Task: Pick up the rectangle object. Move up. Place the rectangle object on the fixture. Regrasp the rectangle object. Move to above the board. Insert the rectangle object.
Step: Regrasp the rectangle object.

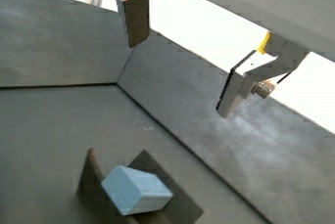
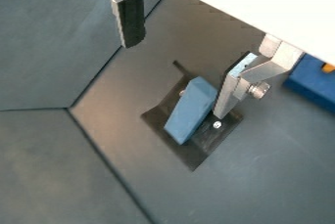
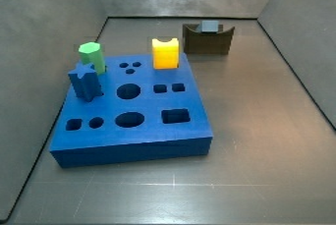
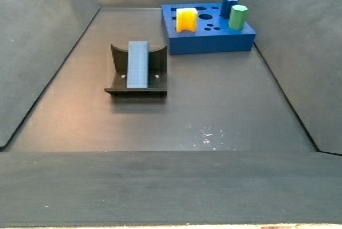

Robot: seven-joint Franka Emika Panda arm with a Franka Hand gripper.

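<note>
Resting in the fixture (image 4: pixel 135 71), at left in a side view, the rectangle object (image 4: pixel 138 63) lies lengthwise in the notch. The hand (image 2: pixel 183 44) hovers above it, released, fingers spread wide with nothing between them. For the regrasp, centre the fingers astride the block, descend squarely, then close. The board (image 4: pixel 210 28) stands well apart at right.
</note>
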